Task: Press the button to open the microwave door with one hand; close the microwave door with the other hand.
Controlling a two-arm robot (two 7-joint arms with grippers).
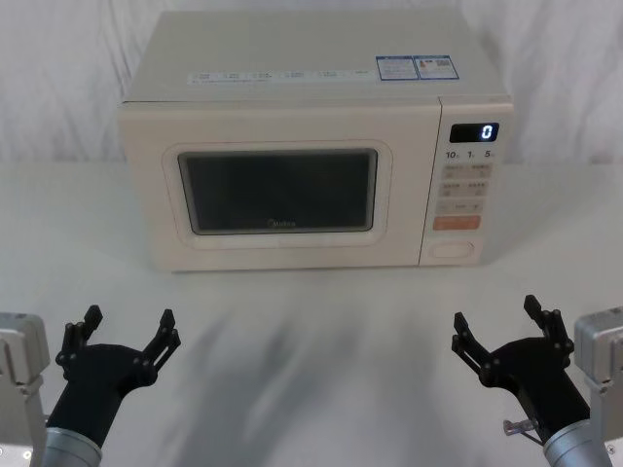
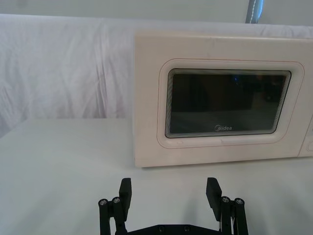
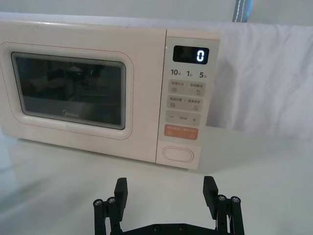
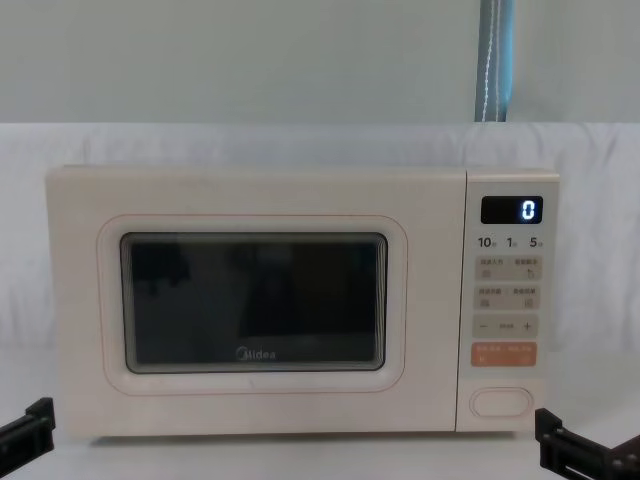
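A cream microwave [image 1: 292, 146] stands at the back of the white surface [image 1: 321, 360], facing the robot. Its door [image 1: 277, 190] is shut flat against the body, the dark window taking up most of the front, with the small logo under the glass. To the right of the door is the control panel [image 1: 463, 180]; its display [image 1: 474, 132] reads 0. The button [image 1: 453, 249], a wide rounded key, sits at the very bottom of that panel, just under the orange key [image 1: 456, 223].

The left tool [image 1: 125, 336] is low at the near left of the surface, well apart from the microwave, with its fingers spread wide and nothing between them. In the left wrist view its two black fingers [image 2: 125, 192] point toward the lower left part of the door, with bare surface between.

The right tool [image 1: 502, 328] is low at the near right, likewise spread wide and empty. It lies ahead of the panel side of the microwave, slightly to the right of the button and well short of it. In the right wrist view the button [image 3: 177, 154] shows just above the gap between the fingers [image 3: 210, 188], with an open strip of surface between them.
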